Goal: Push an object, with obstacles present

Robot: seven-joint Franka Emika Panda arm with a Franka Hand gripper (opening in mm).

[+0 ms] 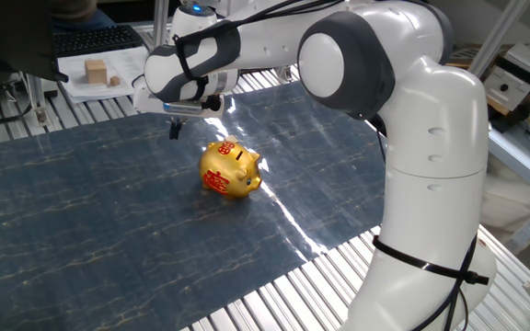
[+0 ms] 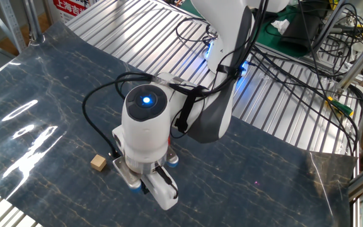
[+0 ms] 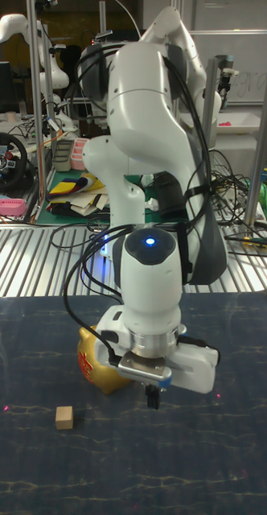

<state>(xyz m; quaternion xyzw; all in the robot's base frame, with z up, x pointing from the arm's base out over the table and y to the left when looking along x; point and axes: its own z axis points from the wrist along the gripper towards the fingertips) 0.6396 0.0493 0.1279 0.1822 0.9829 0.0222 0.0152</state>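
Observation:
The object, a tiny tan wooden cube [image 2: 97, 162] [image 3: 63, 417], lies on the dark blue mat; in the one fixed view the arm hides it. The obstacle, a shiny gold piggy bank [image 1: 229, 169] [image 3: 97, 362] with red markings, stands mid-mat. It is hidden behind the arm in the other fixed view. My gripper [image 1: 174, 131] [image 3: 153, 397] points straight down just above the mat, with its fingers together and nothing between them. It hangs beside the pig, a short way from the cube and not touching it.
The mat [image 1: 81, 211] lies on a ribbed metal table [image 2: 137, 25]. Larger pale wooden blocks [image 1: 95, 70] rest on white paper at the back, next to a keyboard [image 1: 95, 39]. Cables [image 2: 307, 69] trail over the table behind the arm.

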